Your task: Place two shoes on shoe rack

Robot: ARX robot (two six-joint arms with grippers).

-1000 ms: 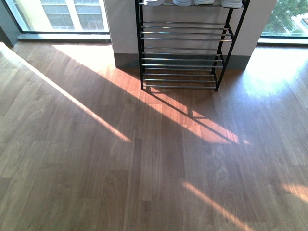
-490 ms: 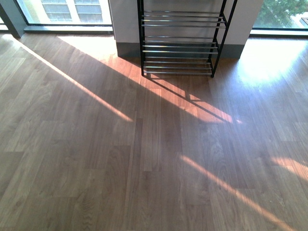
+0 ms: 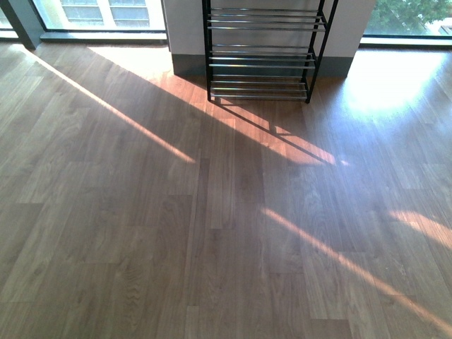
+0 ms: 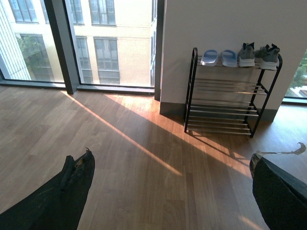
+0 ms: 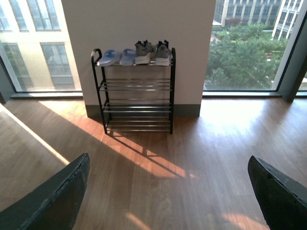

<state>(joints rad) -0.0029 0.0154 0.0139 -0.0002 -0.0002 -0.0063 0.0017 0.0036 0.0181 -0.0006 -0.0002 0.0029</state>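
Observation:
The shoe rack (image 3: 260, 53) stands against the wall ahead; the front view cuts off its top shelf. It shows whole in the left wrist view (image 4: 229, 98) and right wrist view (image 5: 136, 93). On its top shelf two pale blue slides (image 4: 219, 57) (image 5: 116, 56) sit beside two grey sneakers (image 4: 258, 54) (image 5: 151, 51). My left gripper (image 4: 170, 165) is open and empty, well short of the rack. My right gripper (image 5: 168, 170) is open and empty too. Neither gripper shows in the front view.
Wooden floor (image 3: 212, 226) with bands of sunlight stretches from me to the rack. Floor-to-ceiling windows (image 4: 96, 38) (image 5: 249, 43) flank the white wall section (image 5: 139, 19) behind the rack. A dark window post (image 4: 60, 43) stands far off beside the rack.
The front view has drawn back and tilted down: the rack has slid up the picture, its top shelf with the shoes has left the frame, and more floor shows.

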